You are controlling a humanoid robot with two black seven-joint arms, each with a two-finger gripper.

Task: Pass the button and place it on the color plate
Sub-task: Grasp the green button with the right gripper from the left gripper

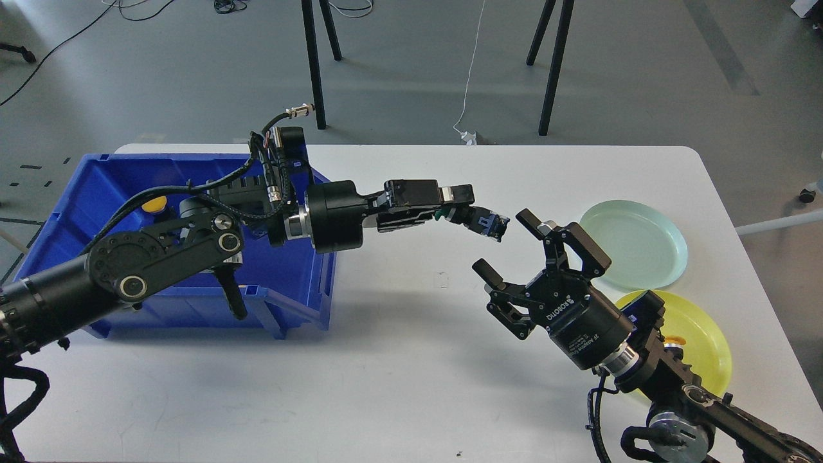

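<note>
Our left hand point(483, 222) reaches out over the middle of the white counter point(386, 360), fingers pinching a small button point(492, 225) with a green cap, held clear above the surface; a sliver of the cap shows just behind the fingertips; our right hand point(511, 247) sits just to the right and nearer, fingers spread wide and tilted up toward the button, not touching it; on the left of the counter stands the blue bin point(96, 186), with a yellow button point(154, 205) inside near its far wall; on the right lie the pale green plate point(633, 247) and, nearer, the yellow plate point(704, 350), partly hidden behind our right arm, a small orange piece point(674, 340) on it.
</note>
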